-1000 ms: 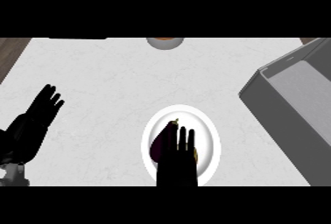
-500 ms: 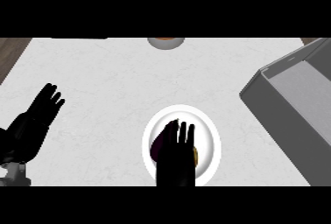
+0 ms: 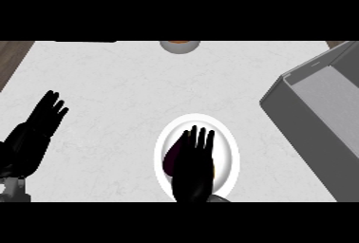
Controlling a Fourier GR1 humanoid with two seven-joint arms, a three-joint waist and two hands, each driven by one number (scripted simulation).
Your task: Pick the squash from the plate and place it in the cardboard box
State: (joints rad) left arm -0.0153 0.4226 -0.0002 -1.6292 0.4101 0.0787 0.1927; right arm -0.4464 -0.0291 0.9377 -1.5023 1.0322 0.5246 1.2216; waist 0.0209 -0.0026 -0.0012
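We see the robot's black right hand (image 3: 194, 161) spread flat over the round white plate (image 3: 163, 142) near the lower middle of the pale counter top (image 3: 119, 90), fingers straight and slightly apart, not closed on anything. The dark purple squash (image 3: 174, 155) lies on that plate, mostly covered by the hand; only a dark sliver shows at the hand's left edge, with a faint yellowish patch to the right that we cannot identify. We judge the squash stiff, smooth-skinned and probably a bit slippery, moderately light, not fragile; best taken across its thick middle with fingers one side and thumb the other. Its full shape, ends and lie are hidden, and we cannot tell if the palm touches it. The grey open cardboard box (image 3: 308, 123) sits well apart at the right, cut off by the edge. The left hand (image 3: 43, 118) rests open at the left edge, fingers up.
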